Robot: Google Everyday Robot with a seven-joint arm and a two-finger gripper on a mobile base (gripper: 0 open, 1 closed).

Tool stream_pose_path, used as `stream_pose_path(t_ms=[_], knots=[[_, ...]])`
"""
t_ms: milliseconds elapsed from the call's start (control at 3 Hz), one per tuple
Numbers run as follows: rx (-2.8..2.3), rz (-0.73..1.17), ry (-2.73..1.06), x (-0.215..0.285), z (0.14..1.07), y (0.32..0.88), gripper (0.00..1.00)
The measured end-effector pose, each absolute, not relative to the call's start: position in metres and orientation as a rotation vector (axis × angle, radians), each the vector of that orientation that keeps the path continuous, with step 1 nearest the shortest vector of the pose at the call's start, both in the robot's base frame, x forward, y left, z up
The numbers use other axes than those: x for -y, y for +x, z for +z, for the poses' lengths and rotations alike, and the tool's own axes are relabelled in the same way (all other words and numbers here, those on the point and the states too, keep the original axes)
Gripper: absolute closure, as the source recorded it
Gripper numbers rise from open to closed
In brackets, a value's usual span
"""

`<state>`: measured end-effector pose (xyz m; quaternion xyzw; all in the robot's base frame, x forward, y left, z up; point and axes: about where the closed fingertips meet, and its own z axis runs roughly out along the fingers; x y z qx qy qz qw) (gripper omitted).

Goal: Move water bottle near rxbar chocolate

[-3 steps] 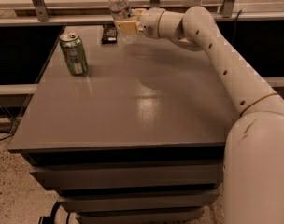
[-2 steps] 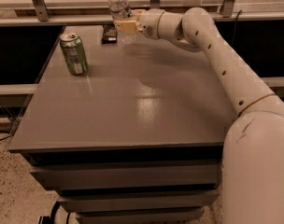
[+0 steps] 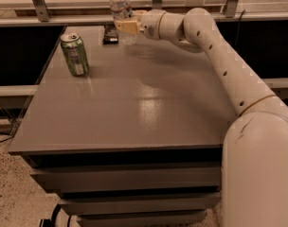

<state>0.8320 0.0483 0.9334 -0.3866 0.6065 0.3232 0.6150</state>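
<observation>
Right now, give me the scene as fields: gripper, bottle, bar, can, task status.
gripper: at the table's far edge, opening around the middle of the water bottle
water bottle: upright, in the gripper, just right of the rxbar chocolate
rxbar chocolate: flat on the table, far edge
green can: upright, left side, apart from both
table: grey top
task status: bottle beside the bar, being released
</observation>
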Motion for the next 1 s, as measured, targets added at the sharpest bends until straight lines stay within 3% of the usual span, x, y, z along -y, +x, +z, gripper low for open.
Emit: stream_pose_path(t_ms=[667, 1000], knots=[[-1.424, 0.761, -0.849, -0.044, 0.919, 0.833, 0.13], [-1.418, 0.772, -0.819, -0.041, 0.912, 0.834, 0.0]])
